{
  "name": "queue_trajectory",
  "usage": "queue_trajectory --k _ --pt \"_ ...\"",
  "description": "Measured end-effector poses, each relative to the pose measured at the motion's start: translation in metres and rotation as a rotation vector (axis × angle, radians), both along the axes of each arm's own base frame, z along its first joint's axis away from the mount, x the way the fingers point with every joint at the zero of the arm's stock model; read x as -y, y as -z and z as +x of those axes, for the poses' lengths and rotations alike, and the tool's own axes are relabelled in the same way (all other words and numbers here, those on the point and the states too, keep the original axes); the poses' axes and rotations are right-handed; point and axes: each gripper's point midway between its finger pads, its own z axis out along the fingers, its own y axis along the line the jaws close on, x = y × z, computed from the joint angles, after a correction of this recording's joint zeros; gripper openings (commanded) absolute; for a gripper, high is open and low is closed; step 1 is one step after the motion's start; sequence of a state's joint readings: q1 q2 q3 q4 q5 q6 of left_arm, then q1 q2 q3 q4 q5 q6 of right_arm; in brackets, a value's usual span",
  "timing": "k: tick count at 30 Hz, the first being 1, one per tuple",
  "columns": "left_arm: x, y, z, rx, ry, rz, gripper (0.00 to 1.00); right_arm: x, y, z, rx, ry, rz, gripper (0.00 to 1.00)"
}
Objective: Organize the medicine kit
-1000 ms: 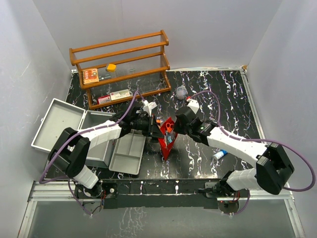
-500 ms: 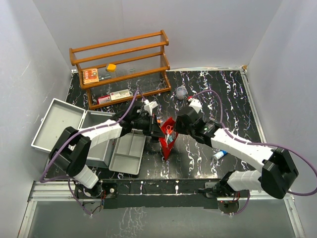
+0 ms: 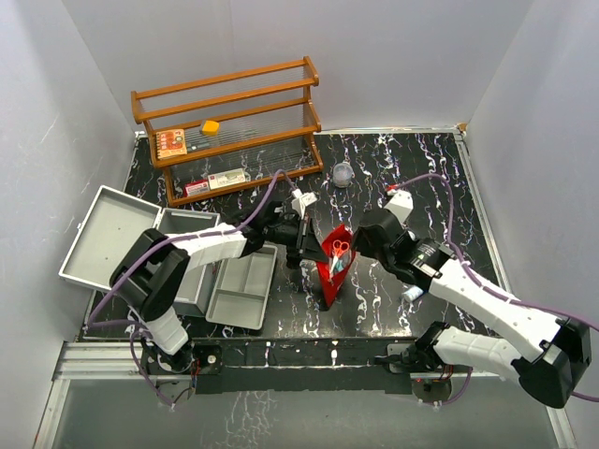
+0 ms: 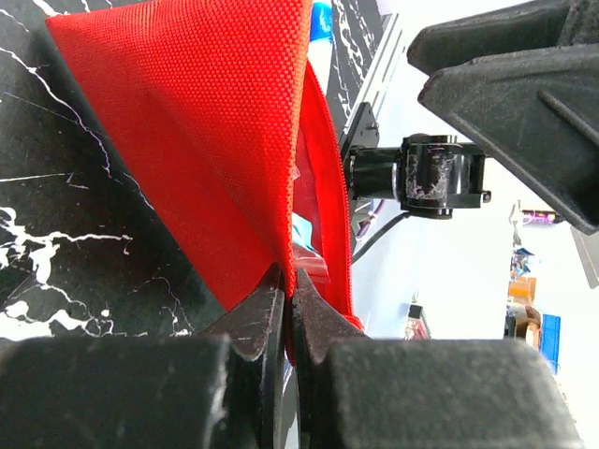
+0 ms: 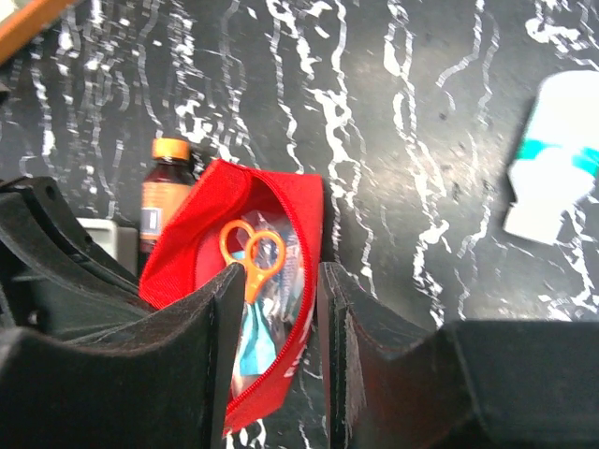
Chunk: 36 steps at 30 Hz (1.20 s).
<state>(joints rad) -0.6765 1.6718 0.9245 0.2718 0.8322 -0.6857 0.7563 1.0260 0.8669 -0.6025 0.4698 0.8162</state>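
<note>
Near the front edge of the black marbled bench [image 3: 412, 187], a white bottle [image 3: 415, 292] lies on its side at right. At near left, the grey tray [image 3: 239, 290] of the medicine kit [image 3: 187, 281] sits along the right side of the case, empty as far as can be seen.

At centre stands a red fabric pouch [image 3: 335, 267], mouth up, with orange-handled scissors [image 5: 245, 245] inside. The left claw [image 3: 311, 245] is clamped on the pouch's left rim, cloth pinched flat between its fingers. The right claw [image 5: 279, 309] stands with jaws apart astride the zipper edge, gripping nothing. A brown bottle [image 5: 163, 192] stands just behind the pouch.

The silver-grey case sits at the left of the bench, its lid [image 3: 108, 229] thrown open toward the left wall. Being metal, it looks stiff, smooth and fairly heavy, best taken by a wall or rim, not a flat face. The tray looks light and rigid; its thin wall suits a pinch. The soft pouch would likely sag if held anywhere but the rim.

Farthest back stands a wooden rack [image 3: 225, 131].
</note>
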Motion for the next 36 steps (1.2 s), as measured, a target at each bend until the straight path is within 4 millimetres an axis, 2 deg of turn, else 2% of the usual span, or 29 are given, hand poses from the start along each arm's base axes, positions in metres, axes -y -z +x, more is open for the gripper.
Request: queue_trajectory --k 6,10,14,19,23,26,32,36 --pt "0.014 0.022 0.000 -0.040 0.010 0.042 0.00 0.020 0.032 -0.025 -0.108 0.028 -0.043 0.38" --pt "0.014 0.034 0.003 -0.046 -0.010 0.090 0.00 0.018 0.053 -0.040 -0.187 -0.010 -0.041 0.30" --pt "0.011 0.044 0.004 -0.053 -0.023 0.129 0.02 0.010 0.066 -0.047 -0.236 -0.055 -0.034 0.29" --pt "0.008 0.049 0.004 -0.051 -0.030 0.155 0.03 0.001 0.076 -0.044 -0.264 -0.079 -0.036 0.17" --pt "0.006 0.051 0.004 -0.050 -0.031 0.167 0.03 -0.004 0.086 -0.042 -0.286 -0.100 -0.056 0.13" --pt "0.005 0.052 0.003 -0.049 -0.030 0.175 0.03 -0.009 0.089 -0.040 -0.290 -0.115 -0.054 0.12" --pt "0.005 0.052 0.003 -0.045 -0.026 0.178 0.03 -0.027 0.083 -0.030 -0.242 -0.174 -0.003 0.12" --pt "0.007 0.048 0.006 -0.039 -0.025 0.174 0.02 -0.036 0.094 -0.026 -0.259 -0.202 -0.007 0.12"
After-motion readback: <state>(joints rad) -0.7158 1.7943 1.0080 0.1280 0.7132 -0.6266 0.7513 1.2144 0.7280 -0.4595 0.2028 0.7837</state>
